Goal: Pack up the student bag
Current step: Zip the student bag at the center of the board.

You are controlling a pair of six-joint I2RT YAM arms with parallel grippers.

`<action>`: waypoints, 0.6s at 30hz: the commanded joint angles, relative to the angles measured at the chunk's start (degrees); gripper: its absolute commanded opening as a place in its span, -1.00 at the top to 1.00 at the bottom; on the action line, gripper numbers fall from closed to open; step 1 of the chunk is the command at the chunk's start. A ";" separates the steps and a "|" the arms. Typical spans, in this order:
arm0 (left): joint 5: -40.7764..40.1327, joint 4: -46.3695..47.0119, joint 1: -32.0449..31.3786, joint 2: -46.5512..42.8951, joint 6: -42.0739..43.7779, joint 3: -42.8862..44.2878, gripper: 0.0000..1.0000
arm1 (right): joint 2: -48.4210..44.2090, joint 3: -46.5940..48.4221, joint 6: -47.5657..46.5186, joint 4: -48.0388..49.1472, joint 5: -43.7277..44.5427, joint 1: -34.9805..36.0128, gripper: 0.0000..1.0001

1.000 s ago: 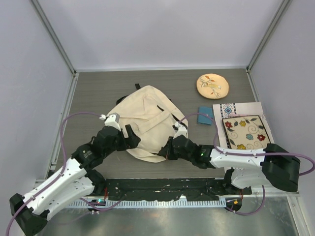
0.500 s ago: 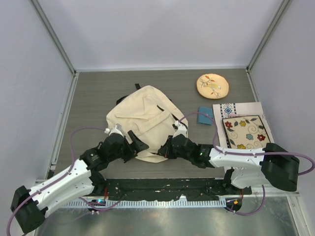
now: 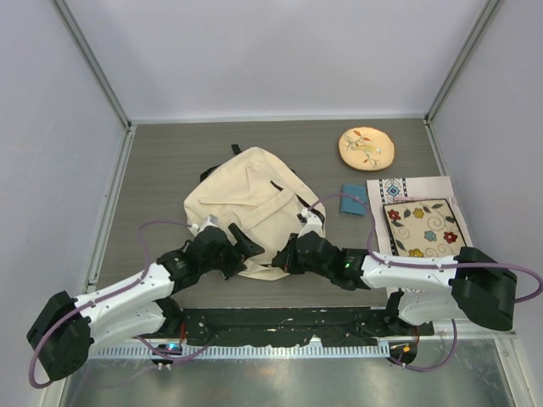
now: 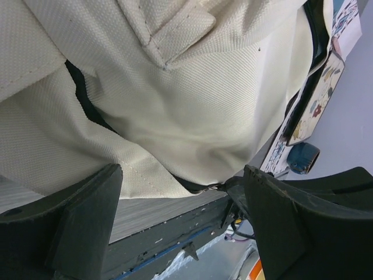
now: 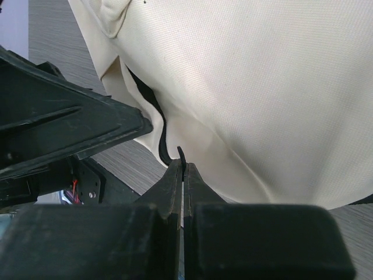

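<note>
**Cream bag at mid-table, a gripper at each near corner**

The table (image 3: 161, 161) carries the bag (image 3: 246, 195) at its middle, lying flat with its near edge towards the arm bases. Only the overhead view takes in its whole outline. Each wrist camera sees mostly woven cream cloth, a dark slit of opening and black trim.

The floral mat (image 3: 420, 225) lies to the right, partly covered by the right arm; the left wrist view catches it only as a sliver.

The left gripper (image 3: 240, 246) sits at the bag's near left edge, jaws wide apart with cloth between them and nothing clamped. The right gripper (image 3: 285, 257) is at the near right edge. Its own camera shows the jaws pressed together on a thin black sliver of the bag's trim, which the overhead view hides.

The tan disc (image 3: 366, 148) lies far right. A small blue item (image 3: 352, 200) sits between bag and mat, too small to identify.
</note>
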 commanded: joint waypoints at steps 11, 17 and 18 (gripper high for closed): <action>-0.59 9.16 -0.41 7.12 1.87 -3.56 0.07 | -4.11 -0.50 -1.29 3.66 1.33 0.74 0.99; 0.82 13.29 -0.49 8.70 2.83 -3.92 0.26 | -4.20 -0.50 -1.47 3.49 1.24 0.83 0.99; 0.99 13.64 -0.49 9.05 3.18 -3.48 0.31 | -4.03 -0.42 -1.47 3.49 1.15 0.92 0.98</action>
